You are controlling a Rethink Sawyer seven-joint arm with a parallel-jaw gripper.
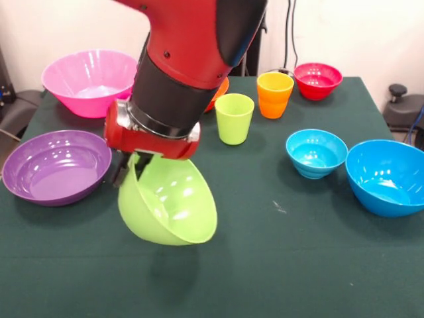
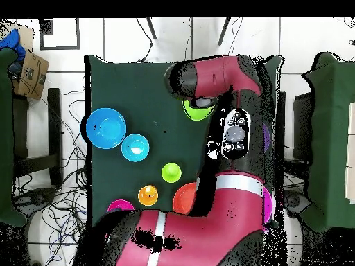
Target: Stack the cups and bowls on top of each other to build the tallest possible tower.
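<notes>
My gripper (image 1: 130, 170) is shut on the rim of the lime green bowl (image 1: 169, 202) and holds it tilted above the table's middle. From above, the bowl (image 2: 196, 111) peeks out from under the wrist. The shallow purple bowl (image 1: 56, 165) lies just left of it, the big pink bowl (image 1: 89, 79) behind that. The lime green cup (image 1: 234, 118) and orange cup (image 1: 274, 94) stand upright behind. The orange bowl (image 1: 220, 91) is mostly hidden by the arm. The small red bowl (image 1: 318, 80), small light blue bowl (image 1: 316, 152) and big blue bowl (image 1: 389, 175) sit at the right. The purple cup is hidden.
The dark green table cloth (image 1: 278, 265) stretches to the front edge below the held bowl. The red and black arm (image 2: 229, 131) covers much of the table in the overhead view. Cables and a cardboard box (image 2: 31, 73) lie on the floor around the table.
</notes>
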